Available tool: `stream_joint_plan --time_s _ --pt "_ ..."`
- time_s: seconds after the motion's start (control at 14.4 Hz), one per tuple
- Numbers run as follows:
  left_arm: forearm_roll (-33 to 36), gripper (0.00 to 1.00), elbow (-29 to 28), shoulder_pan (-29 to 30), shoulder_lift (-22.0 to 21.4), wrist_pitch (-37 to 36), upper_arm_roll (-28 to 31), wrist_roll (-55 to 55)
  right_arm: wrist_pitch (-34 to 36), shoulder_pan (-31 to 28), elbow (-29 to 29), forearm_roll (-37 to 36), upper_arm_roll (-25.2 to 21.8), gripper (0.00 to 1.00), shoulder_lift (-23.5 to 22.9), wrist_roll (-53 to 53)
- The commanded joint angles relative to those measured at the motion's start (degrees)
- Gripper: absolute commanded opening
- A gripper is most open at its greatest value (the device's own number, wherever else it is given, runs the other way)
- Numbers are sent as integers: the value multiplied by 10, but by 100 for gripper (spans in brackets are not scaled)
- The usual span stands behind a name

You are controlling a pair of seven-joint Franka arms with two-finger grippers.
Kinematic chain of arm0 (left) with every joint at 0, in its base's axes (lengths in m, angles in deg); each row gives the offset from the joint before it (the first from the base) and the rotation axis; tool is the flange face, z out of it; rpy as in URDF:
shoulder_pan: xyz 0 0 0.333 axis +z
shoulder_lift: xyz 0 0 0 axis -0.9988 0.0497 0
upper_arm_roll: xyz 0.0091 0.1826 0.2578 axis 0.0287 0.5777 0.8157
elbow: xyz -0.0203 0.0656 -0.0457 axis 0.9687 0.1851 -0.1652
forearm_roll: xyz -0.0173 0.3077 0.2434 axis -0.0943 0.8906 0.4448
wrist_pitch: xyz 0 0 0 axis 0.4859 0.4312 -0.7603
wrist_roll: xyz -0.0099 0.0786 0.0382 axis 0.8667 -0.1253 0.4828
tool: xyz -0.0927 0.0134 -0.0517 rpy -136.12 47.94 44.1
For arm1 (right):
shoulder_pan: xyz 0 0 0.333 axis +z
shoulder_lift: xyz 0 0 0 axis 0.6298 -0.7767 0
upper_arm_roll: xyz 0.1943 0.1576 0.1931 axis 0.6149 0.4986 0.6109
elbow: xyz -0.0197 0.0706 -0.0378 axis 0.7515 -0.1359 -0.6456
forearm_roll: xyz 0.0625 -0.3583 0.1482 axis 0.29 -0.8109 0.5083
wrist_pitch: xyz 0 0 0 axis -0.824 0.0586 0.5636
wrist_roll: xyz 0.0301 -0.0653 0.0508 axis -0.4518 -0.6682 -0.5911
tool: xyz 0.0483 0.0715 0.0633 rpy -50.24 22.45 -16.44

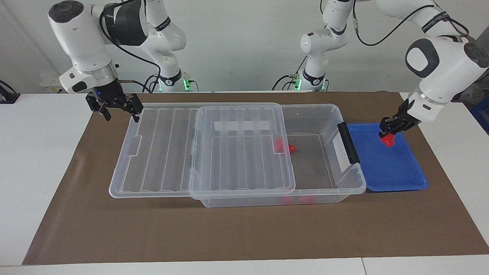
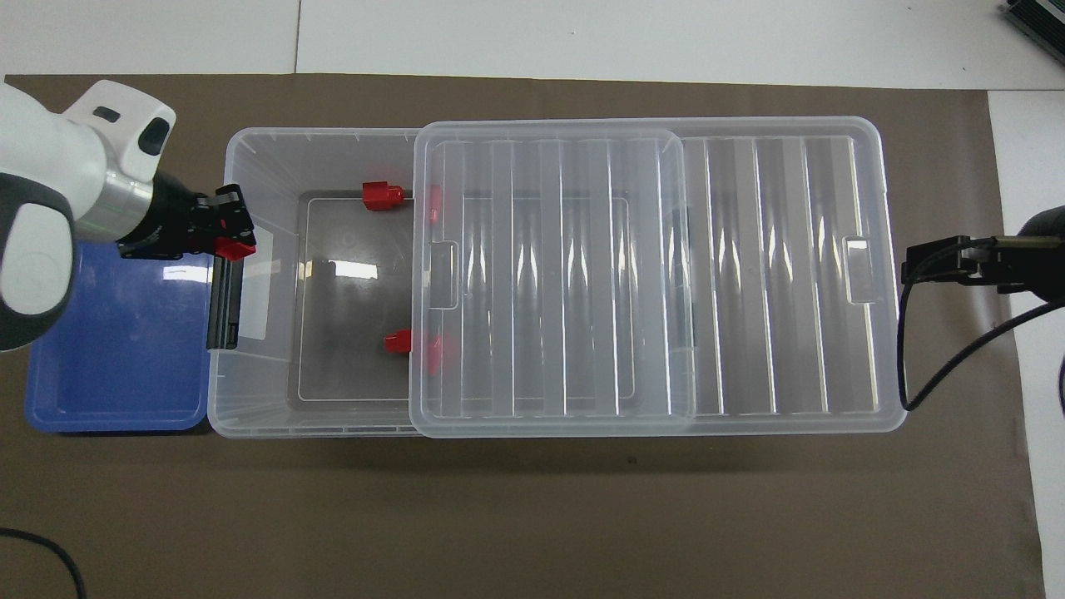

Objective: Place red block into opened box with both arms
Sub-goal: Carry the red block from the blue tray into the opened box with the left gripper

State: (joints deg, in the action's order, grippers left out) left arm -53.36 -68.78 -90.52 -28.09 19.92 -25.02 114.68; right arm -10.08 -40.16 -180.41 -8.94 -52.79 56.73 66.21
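Observation:
My left gripper [image 1: 388, 133] is shut on a small red block [image 1: 387, 141] and holds it in the air over the blue tray [image 1: 401, 172], close to the box's black handle [image 1: 348, 143]. In the overhead view that gripper [image 2: 225, 236] and its block [image 2: 236, 247] show over the handle end. The clear box [image 1: 353, 183] stands open at that end. Its ribbed lid [image 1: 153, 152] is slid toward the right arm's end. Two more red blocks [image 2: 381, 195] [image 2: 399, 341] lie inside the box. My right gripper [image 1: 120, 114] hangs open and empty just off the lid's end.
The box, lid and tray all rest on a brown mat [image 1: 229, 236] on the white table. A black cable loops from the right arm's wrist [image 2: 932, 366] beside the lid's end. Bare mat stretches away from the robots past the box.

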Motion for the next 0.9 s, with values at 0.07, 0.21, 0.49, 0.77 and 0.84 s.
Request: stream_joint_plan --time_s 0.07,0.21,0.49,0.77,0.84 --pt "4 0 -93 -34 -24 122 10 31 65 29 88 -16 8 100 -46 -33" --pt "8 0 -128 -53 -15 195 10 32 64 31 79 -21 7 100 -43 -33" --pt "77 0 -168 -74 -1 252 10 32 59 24 74 -20 7 100 -42 -33" --pt "162 0 -171 -98 41 288 10 80 54 16 79 -19 1 100 -50 -32" --pt "175 0 -171 -98 53 301 10 93 59 16 76 -17 1 100 -48 -33"
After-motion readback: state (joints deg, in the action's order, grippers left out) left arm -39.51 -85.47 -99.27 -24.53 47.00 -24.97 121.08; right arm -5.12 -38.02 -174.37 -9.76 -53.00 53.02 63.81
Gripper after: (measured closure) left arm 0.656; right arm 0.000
